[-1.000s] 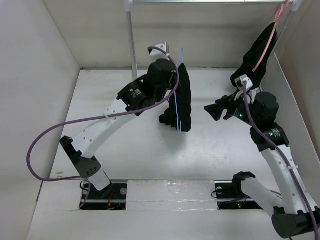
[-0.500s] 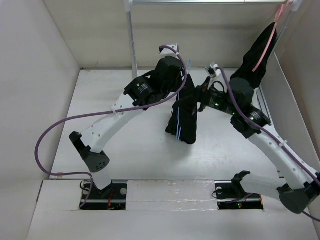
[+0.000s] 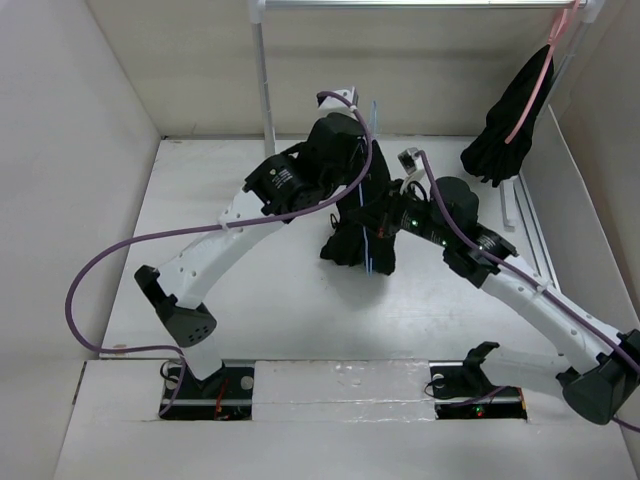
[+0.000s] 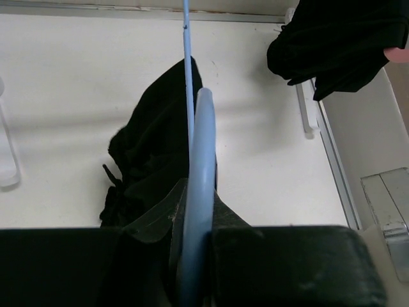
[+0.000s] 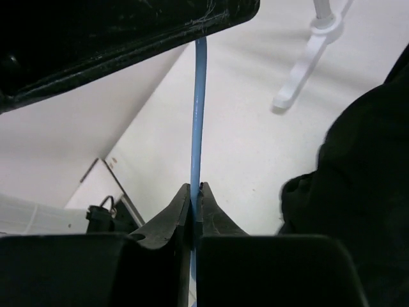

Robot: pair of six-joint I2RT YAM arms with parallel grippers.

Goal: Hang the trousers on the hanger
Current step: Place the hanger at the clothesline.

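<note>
White table [image 3: 250, 300], centre stage: left gripper [image 4: 195, 214] and right gripper [image 5: 195, 195] are both pinched tight on the hanger [image 4: 188, 70], with the trousers [image 3: 352, 240] bunched over it. Danger now: if the arms pull unevenly, that thin rod could twist and the fabric slide off.

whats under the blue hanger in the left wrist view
The black trousers are bunched under the hanger, with white table around them. Anything beneath the cloth is hidden.

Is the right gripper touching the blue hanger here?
Touching. The right wrist view shows the right gripper shut on the hanger, its thin blue rod pinched between both fingertips.
</note>
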